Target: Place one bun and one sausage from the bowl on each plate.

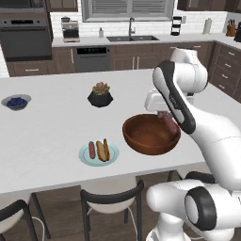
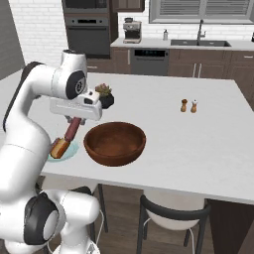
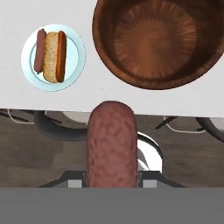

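While raised near the bowl (image 1: 151,135), the gripper (image 2: 74,125) is clamped on a sausage (image 3: 112,144). Beside the bowl, a bun (image 3: 52,56) and one sausage are seen on one plate (image 3: 78,57).

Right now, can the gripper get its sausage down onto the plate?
Probably yes: the gripper holds the sausage above the counter, with nothing between it and the plate, though a bun and a sausage already lie there.

Two rear base views flanking arm, both showing bowl (image 1: 151,134), hand view overhead
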Available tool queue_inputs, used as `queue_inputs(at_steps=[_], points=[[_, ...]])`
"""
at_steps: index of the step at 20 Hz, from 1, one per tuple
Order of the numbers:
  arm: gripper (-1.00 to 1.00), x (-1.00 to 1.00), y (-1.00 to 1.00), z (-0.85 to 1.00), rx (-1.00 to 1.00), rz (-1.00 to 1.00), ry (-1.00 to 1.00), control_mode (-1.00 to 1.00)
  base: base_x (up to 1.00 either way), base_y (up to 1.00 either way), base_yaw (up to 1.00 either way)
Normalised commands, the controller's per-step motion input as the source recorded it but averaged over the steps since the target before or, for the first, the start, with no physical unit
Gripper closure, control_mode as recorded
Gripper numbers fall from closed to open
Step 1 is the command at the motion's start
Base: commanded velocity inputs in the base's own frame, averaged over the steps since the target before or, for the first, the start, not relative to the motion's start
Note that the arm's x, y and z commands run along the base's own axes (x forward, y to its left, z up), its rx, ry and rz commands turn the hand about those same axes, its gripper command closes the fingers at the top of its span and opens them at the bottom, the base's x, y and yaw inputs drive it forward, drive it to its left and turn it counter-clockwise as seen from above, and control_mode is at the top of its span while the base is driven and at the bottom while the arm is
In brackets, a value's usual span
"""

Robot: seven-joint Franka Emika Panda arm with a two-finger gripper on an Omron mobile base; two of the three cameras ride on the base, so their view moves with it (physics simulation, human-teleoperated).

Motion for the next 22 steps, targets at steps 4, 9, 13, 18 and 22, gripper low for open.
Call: queue_inputs(at_steps=[4,9,13,18,22], points=[[1.0,-0.53,0.0,0.0,-0.04,0.0,-0.03,-1.0,0.0,0.0,0.0],[1.0,-0.09,0.01,0.0,-0.05,0.0,0.0,1.0,-0.04,0.0,0.0],[1.0,0.0,0.0,0.0,0.0,0.0,0.0,1.0,-0.39,0.25,0.0],[1.0,0.0,0.0,0.0,0.0,0.0,0.0,1.0,-0.55,0.29,0.0],[1.0,0.0,0.0,0.0,0.0,0.0,0.0,1.0,-0.48,0.67,0.0]])
